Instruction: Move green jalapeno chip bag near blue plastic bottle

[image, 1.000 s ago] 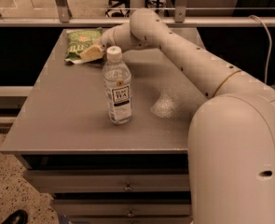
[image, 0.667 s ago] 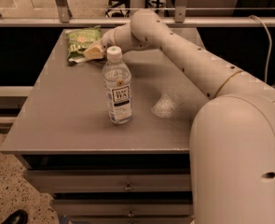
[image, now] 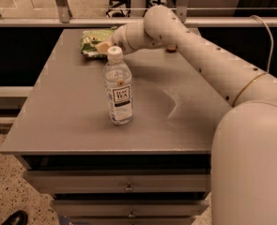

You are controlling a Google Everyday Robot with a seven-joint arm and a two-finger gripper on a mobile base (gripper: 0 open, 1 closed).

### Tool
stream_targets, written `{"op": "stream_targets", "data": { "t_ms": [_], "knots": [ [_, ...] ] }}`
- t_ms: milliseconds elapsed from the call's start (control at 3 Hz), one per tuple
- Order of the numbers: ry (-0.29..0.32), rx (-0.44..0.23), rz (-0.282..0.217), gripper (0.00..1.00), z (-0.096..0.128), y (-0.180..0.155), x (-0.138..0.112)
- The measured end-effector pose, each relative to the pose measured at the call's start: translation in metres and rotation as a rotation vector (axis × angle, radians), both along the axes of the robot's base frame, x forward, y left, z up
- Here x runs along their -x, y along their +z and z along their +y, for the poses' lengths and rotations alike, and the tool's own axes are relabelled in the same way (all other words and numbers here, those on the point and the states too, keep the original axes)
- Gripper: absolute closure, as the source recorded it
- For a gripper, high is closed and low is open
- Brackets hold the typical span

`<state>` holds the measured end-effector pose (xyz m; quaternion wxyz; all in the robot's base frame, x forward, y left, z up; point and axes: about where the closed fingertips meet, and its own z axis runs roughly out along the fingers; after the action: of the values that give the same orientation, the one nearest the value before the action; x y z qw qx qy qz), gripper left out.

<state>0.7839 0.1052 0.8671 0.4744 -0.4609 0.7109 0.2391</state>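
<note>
Grey table [image: 67,121] bears bottle [image: 118,90]; end effector [image: 103,46] at bag [image: 90,40].

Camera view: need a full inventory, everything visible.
green jalapeno chip bag: 1, green, far left corner of the table
blue plastic bottle: 1, clear with white cap and label, upright mid-table, apart from the bag
small object: 1, reddish-orange, far side, mostly hidden behind the arm
table: 1, grey, drawers below
shoe: 1, black, floor at bottom left
cable: 1, pale, right edge
arm: 1, white, reaching from right foreground across the table
gripper: 1, at the chip bag, behind the bottle cap
</note>
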Motion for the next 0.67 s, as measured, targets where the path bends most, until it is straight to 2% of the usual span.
{"op": "stream_targets", "data": {
  "t_ms": [667],
  "knots": [
    [0.037,0.049,-0.118,1.0,-0.081,0.055,0.043]
  ]
}}
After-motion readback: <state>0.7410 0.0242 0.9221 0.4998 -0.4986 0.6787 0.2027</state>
